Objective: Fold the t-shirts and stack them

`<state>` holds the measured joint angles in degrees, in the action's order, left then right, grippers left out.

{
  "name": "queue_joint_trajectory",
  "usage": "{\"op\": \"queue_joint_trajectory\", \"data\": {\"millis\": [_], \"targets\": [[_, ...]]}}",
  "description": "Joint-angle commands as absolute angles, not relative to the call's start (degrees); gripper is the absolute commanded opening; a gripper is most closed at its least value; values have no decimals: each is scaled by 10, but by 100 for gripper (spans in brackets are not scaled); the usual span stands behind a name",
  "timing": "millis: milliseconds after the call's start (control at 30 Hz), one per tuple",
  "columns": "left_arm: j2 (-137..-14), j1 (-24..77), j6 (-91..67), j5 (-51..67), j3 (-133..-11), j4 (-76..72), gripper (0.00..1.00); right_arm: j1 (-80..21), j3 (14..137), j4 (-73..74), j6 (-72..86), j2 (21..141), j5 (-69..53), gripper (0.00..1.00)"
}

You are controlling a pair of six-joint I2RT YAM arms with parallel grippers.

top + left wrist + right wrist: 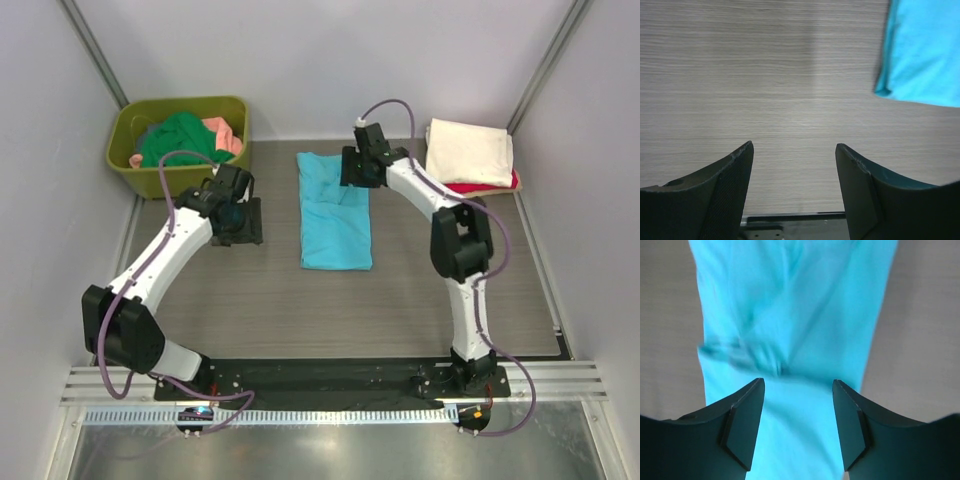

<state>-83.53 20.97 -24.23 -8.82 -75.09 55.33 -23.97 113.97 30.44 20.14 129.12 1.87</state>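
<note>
A turquoise-blue t-shirt (333, 208) lies flat on the table as a long folded strip (795, 315). My right gripper (350, 175) hovers over its far end, open, with only cloth below the gap (798, 390). My left gripper (240, 222) is open over bare table to the left of the shirt, whose near corner (920, 55) shows at the upper right of the left wrist view. A folded cream-white t-shirt (468, 152) rests on a red one (480, 187) at the back right. Dark green (178, 140) and salmon-pink (225, 135) t-shirts fill the tub.
An olive-green plastic tub (150, 178) stands at the back left corner. Grey walls close in the table on both sides and at the back. A black base plate (330, 380) and a metal rail run along the near edge.
</note>
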Motion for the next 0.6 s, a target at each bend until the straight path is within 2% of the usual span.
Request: {"op": "queue_joint_trajectory", "data": {"millis": [0,33,133,233,433,567], "targets": [[-792,209,-294,15,-722,483,68,-256,959,226,213,1099,13,63],[-769,208,-321,46,-706,429,66,-255,865,205,216,1071,7,63],[-731,210,-374,89,-595,292,66,-251,722,149,247,979,-41,62],[-747,213,-403,116,-557,215,66,-250,624,114,277,925,-76,58],[-838,214,-405,134,-552,154,65,-250,501,44,308,896,-118,54],[-875,217,-420,145,-534,106,64,-250,476,24,313,909,-133,53]]}}
